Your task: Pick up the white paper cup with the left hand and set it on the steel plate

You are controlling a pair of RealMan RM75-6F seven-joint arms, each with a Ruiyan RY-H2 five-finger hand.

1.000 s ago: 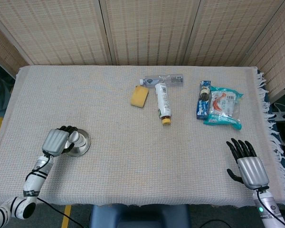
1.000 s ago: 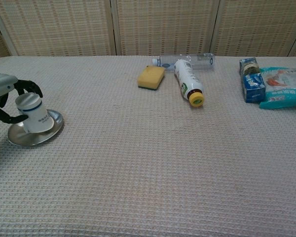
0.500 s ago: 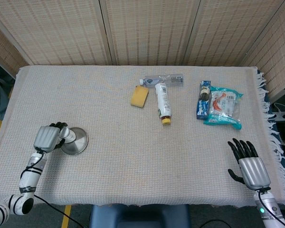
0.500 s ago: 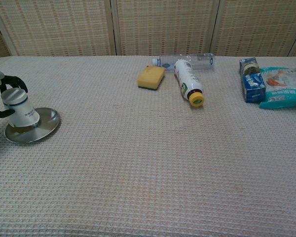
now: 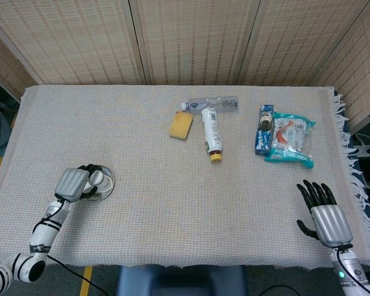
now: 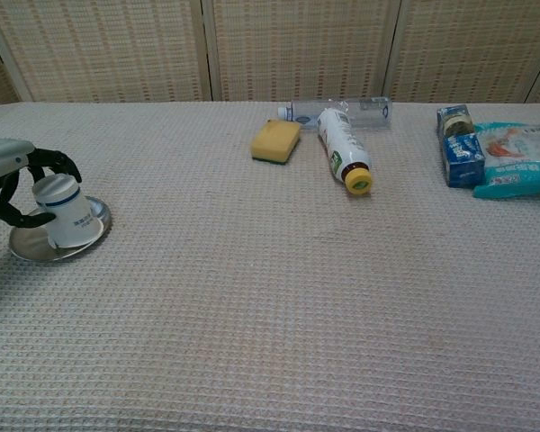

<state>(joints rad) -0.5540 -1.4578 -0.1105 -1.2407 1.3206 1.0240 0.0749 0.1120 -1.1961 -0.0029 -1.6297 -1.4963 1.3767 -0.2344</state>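
The white paper cup (image 6: 65, 210) stands upside down on the steel plate (image 6: 92, 233), at the table's left side. My left hand (image 6: 7, 178) wraps its dark fingers around the cup and grips it. In the head view the left hand (image 5: 74, 184) covers most of the cup (image 5: 97, 179), and the plate (image 5: 106, 184) shows just right of it. My right hand (image 5: 325, 216) hovers at the near right corner with its fingers spread, holding nothing.
A yellow sponge (image 5: 180, 125), a white bottle with a yellow cap (image 5: 211, 134) and a clear bottle (image 5: 218, 103) lie at the far middle. A blue box (image 5: 264, 129) and a teal packet (image 5: 288, 140) lie at the far right.
The left hand, still gripping the cup, swung left half a second ago and has come back to the right. The plate has shifted slightly. The right hand stays put.
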